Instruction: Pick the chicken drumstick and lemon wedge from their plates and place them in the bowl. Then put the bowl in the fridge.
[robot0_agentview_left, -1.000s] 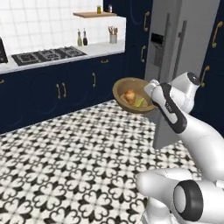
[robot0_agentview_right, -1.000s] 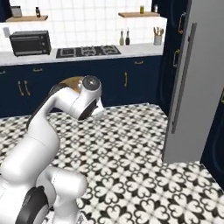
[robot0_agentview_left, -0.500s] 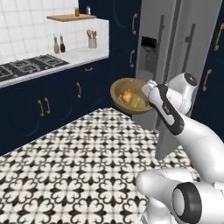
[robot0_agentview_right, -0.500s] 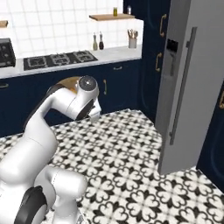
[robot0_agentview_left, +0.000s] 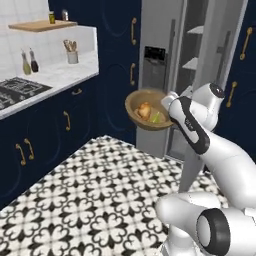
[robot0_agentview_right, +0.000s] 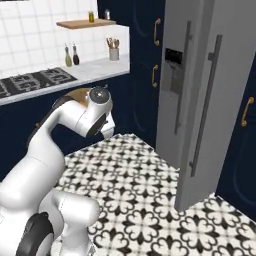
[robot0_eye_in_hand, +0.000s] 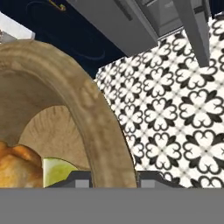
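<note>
My gripper (robot0_agentview_left: 169, 111) is shut on the right rim of the brown wooden bowl (robot0_agentview_left: 132, 106) and holds it in the air, tilted, in front of the fridge (robot0_agentview_left: 156, 75). Inside the bowl lie the golden chicken drumstick (robot0_agentview_left: 144, 110) and the yellow-green lemon wedge (robot0_agentview_left: 157, 118). In the hand view the gripper (robot0_eye_in_hand: 113, 177) has a fingertip on each side of the bowl's thick rim (robot0_eye_in_hand: 94, 113), with the drumstick (robot0_eye_in_hand: 16, 164) and lemon wedge (robot0_eye_in_hand: 57, 170) beside it. One fridge door stands open, showing grey shelves (robot0_agentview_left: 197, 62). The plates are out of view.
Navy cabinets with gold handles (robot0_agentview_left: 67, 120) run along the left under a white counter (robot0_agentview_left: 55, 77) with a stove (robot0_agentview_left: 17, 90), bottles (robot0_agentview_left: 29, 62) and a utensil holder (robot0_agentview_left: 72, 52). The open fridge door (robot0_agentview_right: 210, 100) juts out over the patterned floor (robot0_agentview_right: 145, 200).
The whole picture has shifted: the base has moved, so the fridge now stands closer and more central and the counter has slid left. The bowl stays in the gripper's hold.
</note>
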